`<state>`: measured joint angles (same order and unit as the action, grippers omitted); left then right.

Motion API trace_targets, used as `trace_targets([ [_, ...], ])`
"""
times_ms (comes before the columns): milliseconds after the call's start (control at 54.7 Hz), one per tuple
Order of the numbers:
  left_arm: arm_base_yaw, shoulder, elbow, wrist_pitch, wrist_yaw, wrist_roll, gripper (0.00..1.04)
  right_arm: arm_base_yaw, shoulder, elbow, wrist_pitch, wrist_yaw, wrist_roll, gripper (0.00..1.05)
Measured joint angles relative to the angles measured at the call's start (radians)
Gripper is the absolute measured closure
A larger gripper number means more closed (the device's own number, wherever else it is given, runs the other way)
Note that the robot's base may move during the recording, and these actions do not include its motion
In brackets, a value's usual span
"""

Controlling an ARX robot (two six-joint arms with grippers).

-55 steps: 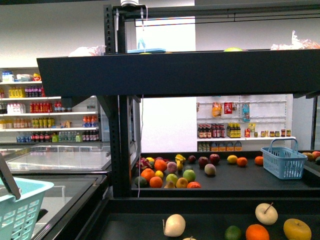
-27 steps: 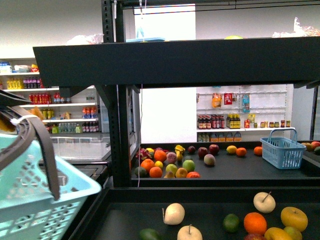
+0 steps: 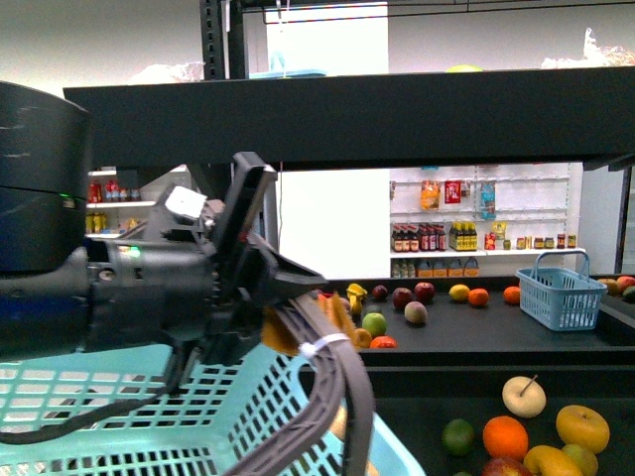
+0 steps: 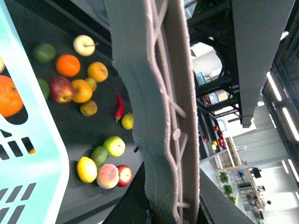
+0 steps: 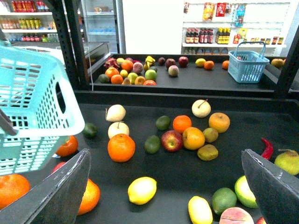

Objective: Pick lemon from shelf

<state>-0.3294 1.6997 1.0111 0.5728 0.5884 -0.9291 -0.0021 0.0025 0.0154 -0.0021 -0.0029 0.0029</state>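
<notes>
- Evidently, the left gripper (image 3: 281, 329) was clamped on the basket handle (image 3: 342, 397), holding the teal basket (image 3: 119, 416) up on the left, clear of the fruit
- The lemon (image 5: 142, 190) lay on the shelf (image 5: 177, 170), on its dark tray, near an orange (image 5: 121, 147)
- The right gripper (image 5: 165, 151) hovered with its jaws spread wide; the lemon sat ahead between them, its long axis roughly across the gap, so this arm looked better placed

Front camera is looking level through the shelf (image 3: 397, 119), the left arm (image 3: 99, 288) and turquoise basket (image 3: 149, 416) crowding in close. Left wrist is peering, tilted, past the basket's handle (image 4: 159, 93) onto the near tray (image 4: 74, 133). Right wrist is gazing down over that same tray, sharing the far blue basket (image 3: 564, 293) with front.
</notes>
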Motion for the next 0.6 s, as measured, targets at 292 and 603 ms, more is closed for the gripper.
trace_targets([
  [292, -0.094, 0.148, 0.16, 0.02, -0.031, -0.03, 0.94, 0.0, 0.0, 0.0, 0.0, 0.0, 0.0, 0.08],
  [603, -0.127, 0.195, 0.214, 0.016, -0.061, -0.041, 0.94, -0.138, 0.449, 0.166, -0.174, -0.132, 0.11, 0.08],
])
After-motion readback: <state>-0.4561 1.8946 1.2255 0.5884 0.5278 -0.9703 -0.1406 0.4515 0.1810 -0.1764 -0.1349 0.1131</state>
